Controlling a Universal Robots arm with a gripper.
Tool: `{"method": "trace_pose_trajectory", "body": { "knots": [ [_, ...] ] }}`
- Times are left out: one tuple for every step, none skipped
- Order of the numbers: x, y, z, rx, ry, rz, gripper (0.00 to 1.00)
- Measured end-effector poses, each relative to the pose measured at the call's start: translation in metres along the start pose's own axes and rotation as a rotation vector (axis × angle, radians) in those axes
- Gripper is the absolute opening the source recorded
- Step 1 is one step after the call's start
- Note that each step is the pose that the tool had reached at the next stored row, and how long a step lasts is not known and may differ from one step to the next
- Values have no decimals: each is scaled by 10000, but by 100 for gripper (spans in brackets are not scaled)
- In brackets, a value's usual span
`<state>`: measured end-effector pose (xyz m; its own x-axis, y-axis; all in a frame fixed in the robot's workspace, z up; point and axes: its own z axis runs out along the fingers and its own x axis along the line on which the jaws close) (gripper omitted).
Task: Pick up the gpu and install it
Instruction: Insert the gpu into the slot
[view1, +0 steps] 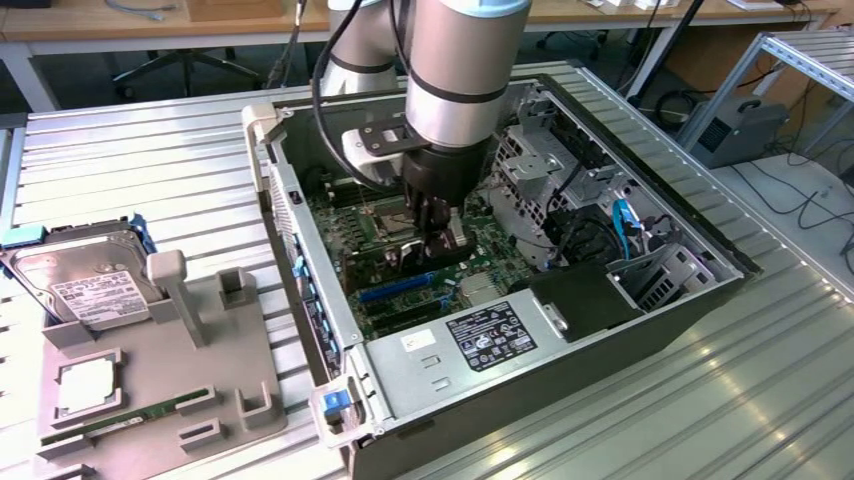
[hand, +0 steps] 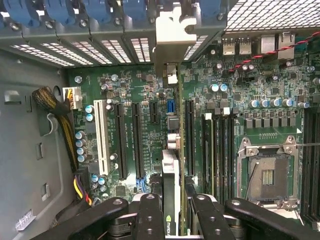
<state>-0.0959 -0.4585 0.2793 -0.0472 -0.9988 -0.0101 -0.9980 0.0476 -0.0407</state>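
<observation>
Your tool (view1: 441, 238) is down inside the open case (view1: 641, 330), its fingers (hand: 150, 217) pinching the gpu (view1: 400, 265). In the wrist view the tool (hand: 172, 220) holds the gpu (hand: 171, 172) on edge, standing upright over the motherboard (hand: 145, 95) on the case's floor. The card runs parallel to the long black slots (hand: 121, 140), between them and the RAM slots (hand: 220, 150). Its silver bracket (hand: 172, 35) reaches the case's rear wall, against the row of vented slot covers (hand: 100, 52). You cannot tell from either view whether the card's lower edge is seated in a slot or just above it.

Also inside the case, the empty CPU socket (hand: 267, 175) lies beyond the RAM slots, and the labelled power supply (view1: 494, 335) sits at the case's near end.

Outside the case, on the exterior view's left, a grey tray (view1: 200, 400) rests on the metal counter (view1: 147, 160). It carries a hard drive (view1: 87, 285), a CPU (view1: 87, 385) and a RAM stick (view1: 127, 415), all well apart from the tool.
</observation>
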Motion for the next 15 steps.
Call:
{"method": "trace_pose_trajectory", "body": {
  "knots": [
    [1,10,-1,4,0,1,27],
    [2,21,-1,11,0,1,27],
    [1,31,-1,21,-1,0,27],
    [2,40,-1,28,-2,0,27],
    [1,44,-2,30,-2,1,27],
    [6,51,-2,34,-2,0,27],
    [22,58,-3,39,-2,0,27],
    [22,61,-3,41,-2,-2,27],
    [16,96,1,46,4,16,27],
    [15,98,1,47,4,25,27],
    [16,100,5,48,4,25,27],
    [16,115,5,56,3,26,27],
    [17,127,5,64,3,25,27],
    [17,127,5,57,9,27,27],
    [17,123,5,36,33,26,27]
  ]
}}
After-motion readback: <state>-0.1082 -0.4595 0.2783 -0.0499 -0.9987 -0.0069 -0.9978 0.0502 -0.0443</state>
